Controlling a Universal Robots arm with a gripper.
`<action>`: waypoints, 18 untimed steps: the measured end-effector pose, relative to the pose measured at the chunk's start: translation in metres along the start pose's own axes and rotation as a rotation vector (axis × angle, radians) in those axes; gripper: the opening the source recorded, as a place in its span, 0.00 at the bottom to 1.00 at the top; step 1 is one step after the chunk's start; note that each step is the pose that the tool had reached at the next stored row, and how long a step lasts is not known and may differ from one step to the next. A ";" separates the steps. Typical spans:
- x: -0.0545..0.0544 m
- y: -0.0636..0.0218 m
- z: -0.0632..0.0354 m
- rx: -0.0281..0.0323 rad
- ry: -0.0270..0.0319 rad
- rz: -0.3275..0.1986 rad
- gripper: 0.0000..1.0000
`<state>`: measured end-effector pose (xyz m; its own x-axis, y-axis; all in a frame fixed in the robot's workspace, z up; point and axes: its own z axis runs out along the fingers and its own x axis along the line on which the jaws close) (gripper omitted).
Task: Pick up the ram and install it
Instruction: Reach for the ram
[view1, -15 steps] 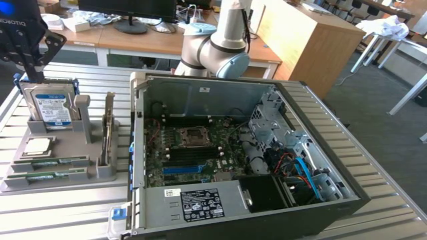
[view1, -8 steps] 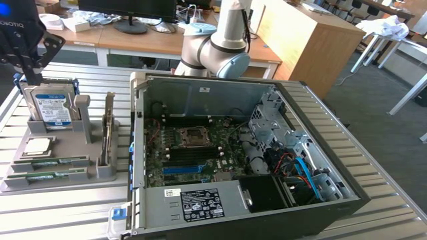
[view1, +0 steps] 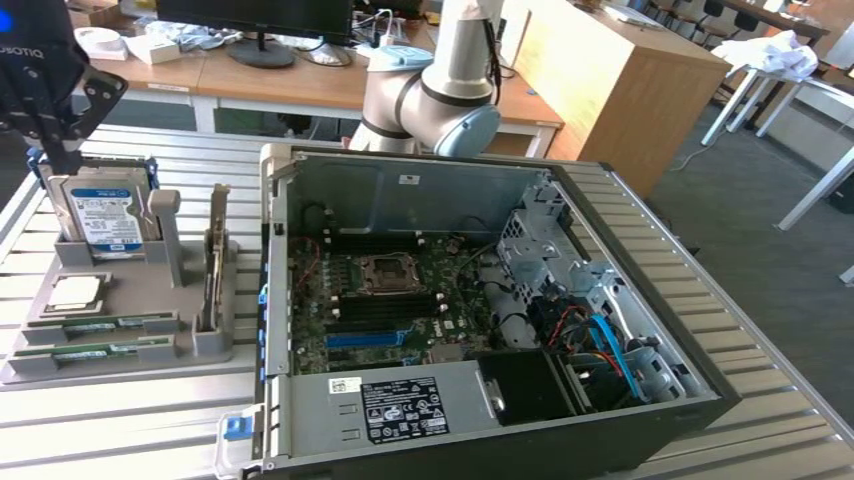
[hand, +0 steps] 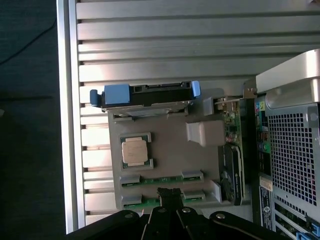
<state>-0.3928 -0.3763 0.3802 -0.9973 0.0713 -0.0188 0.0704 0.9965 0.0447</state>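
Observation:
Two ram sticks lie in slots of a grey holder (view1: 134, 365) on the exterior view's left: one ram stick (view1: 104, 324) and a second (view1: 96, 351) in front of it. In the wrist view the same two ram sticks (hand: 161, 178) (hand: 145, 201) sit in the holder (hand: 170, 150). My black gripper (view1: 60, 150) hangs above the holder's far end, near the hard drive, well above the sticks. In the wrist view my gripper (hand: 170, 194) is shut with nothing between its fingers, over the nearer stick.
The holder also carries a hard drive (view1: 104, 215), a silver processor (view1: 76, 292) and an upright card with a bracket (view1: 214, 260). An open computer case (view1: 400, 180) with its motherboard (view1: 387, 300) stands to the exterior view's right on a slatted metal table (view1: 120, 430).

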 end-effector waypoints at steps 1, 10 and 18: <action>0.000 -0.0007 0.0000 0.0000 0.0001 -0.001 0.10; 0.000 -0.0099 -0.0005 0.0000 0.0012 -0.006 0.10; 0.000 -0.0174 -0.0007 -0.0001 0.0026 -0.009 0.10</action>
<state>-0.3944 -0.3936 0.3801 -0.9980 0.0618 -0.0166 0.0610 0.9971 0.0446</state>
